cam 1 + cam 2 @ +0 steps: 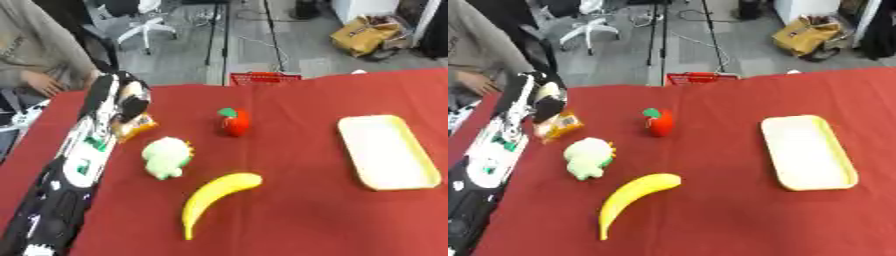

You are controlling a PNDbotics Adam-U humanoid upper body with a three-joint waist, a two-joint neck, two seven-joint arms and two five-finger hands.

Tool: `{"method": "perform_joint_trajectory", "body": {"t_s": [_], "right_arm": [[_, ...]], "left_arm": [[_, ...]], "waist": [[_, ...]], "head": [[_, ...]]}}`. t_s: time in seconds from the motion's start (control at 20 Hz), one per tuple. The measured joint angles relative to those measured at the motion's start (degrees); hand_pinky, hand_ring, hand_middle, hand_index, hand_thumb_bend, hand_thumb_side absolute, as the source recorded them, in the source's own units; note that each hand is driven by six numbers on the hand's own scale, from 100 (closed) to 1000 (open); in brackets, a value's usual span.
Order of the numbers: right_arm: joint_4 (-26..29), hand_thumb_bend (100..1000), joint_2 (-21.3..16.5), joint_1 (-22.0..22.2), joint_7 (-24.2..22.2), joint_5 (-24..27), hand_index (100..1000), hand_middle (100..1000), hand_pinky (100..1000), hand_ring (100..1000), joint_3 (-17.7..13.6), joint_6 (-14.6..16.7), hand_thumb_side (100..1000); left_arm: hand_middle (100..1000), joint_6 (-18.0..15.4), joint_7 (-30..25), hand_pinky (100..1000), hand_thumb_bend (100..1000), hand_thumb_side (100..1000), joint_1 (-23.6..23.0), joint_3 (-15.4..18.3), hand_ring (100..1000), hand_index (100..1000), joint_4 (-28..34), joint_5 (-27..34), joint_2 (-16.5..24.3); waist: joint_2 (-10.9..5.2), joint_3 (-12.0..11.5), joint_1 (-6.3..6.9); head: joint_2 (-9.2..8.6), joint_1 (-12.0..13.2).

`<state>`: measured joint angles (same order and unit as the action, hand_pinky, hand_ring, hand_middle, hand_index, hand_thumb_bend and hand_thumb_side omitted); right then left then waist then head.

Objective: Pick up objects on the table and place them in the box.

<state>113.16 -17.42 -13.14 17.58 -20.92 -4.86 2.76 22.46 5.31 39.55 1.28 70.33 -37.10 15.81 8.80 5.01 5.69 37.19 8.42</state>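
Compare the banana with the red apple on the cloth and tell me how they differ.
The banana is yellow; the apple is red with a green leaf on top. The banana is long and curved and lies flat, while the apple is round and stands upright. The banana is nearer the robot; the apple sits farther back. Both rest free on the red cloth, touched by no hand.

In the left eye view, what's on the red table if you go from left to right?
Left hand over an orange packet → pale green plush toy → yellow banana → red apple toy → empty yellow tray.
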Motion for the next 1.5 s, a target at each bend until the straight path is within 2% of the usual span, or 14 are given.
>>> {"method": "perform_joint_trajectory", "body": {"t_s": [0.15, 0.25, 0.35, 0.5, 0.7, 0.85, 1.05, 1.5], "right_arm": [[0.00, 255, 0.01, -0.52, -0.39, 0.34, 737, 613, 595, 616, 0.50, 0.16, 671], [0.01, 255, -0.01, -1.06, -0.91, 0.57, 737, 613, 595, 616, 1.10, 0.36, 671], [0.02, 255, -0.05, -1.52, -1.44, 0.90, 737, 613, 595, 616, 1.62, 0.61, 671], [0.02, 255, -0.18, -2.59, -2.22, 1.33, 738, 613, 595, 616, 2.33, 0.96, 671], [0.02, 256, -0.55, -3.84, -2.96, 1.70, 738, 613, 595, 616, 3.07, 1.27, 671], [0.02, 256, -0.61, -4.40, -3.40, 1.94, 738, 613, 595, 616, 3.46, 1.48, 671], [0.02, 268, -0.62, -5.09, -3.98, 2.18, 738, 613, 595, 616, 3.87, 1.72, 674], [0.02, 289, -0.61, -6.20, -4.79, 2.59, 739, 614, 596, 616, 4.59, 2.07, 680]], "left_arm": [[434, 3.28, 5.16, 266, 100, 246, 3.45, 2.20, 501, 611, -7.77, 2.21, -0.36], [433, 6.12, 10.91, 263, 106, 248, 6.83, 5.32, 501, 612, -14.97, 5.16, -0.26], [432, 7.20, 16.87, 263, 105, 249, 9.51, 7.22, 502, 610, -21.70, 9.29, -0.21], [428, 5.83, 23.77, 259, 111, 253, 12.70, 7.68, 500, 608, -29.23, 15.57, -0.31], [427, 2.76, 28.11, 258, 111, 255, 15.36, 6.18, 499, 607, -33.07, 19.44, -0.83], [427, 1.41, 28.77, 257, 115, 258, 18.70, 4.40, 499, 607, -32.61, 18.17, -2.91], [423, 0.35, 26.60, 251, 111, 256, 20.60, 2.70, 493, 603, -30.14, 14.53, -5.42], [439, -0.36, 15.55, 261, 128, 272, 21.38, -1.02, 496, 617, -25.69, 4.88, -10.92]], "waist": [[0.00, 1.68, 0.01], [0.00, 3.90, 0.03], [0.00, 5.30, 0.46], [0.00, 7.84, 1.49], [0.06, 9.92, 1.68], [0.07, 11.87, 2.39], [0.07, 13.27, 2.52], [0.07, 15.69, 2.69]], "head": [[-0.58, 0.61], [-1.43, 1.38], [-2.21, 2.19], [-3.61, 3.57], [-4.89, 5.24], [-5.65, 6.52], [-6.09, 7.80], [-6.77, 9.05]]}}
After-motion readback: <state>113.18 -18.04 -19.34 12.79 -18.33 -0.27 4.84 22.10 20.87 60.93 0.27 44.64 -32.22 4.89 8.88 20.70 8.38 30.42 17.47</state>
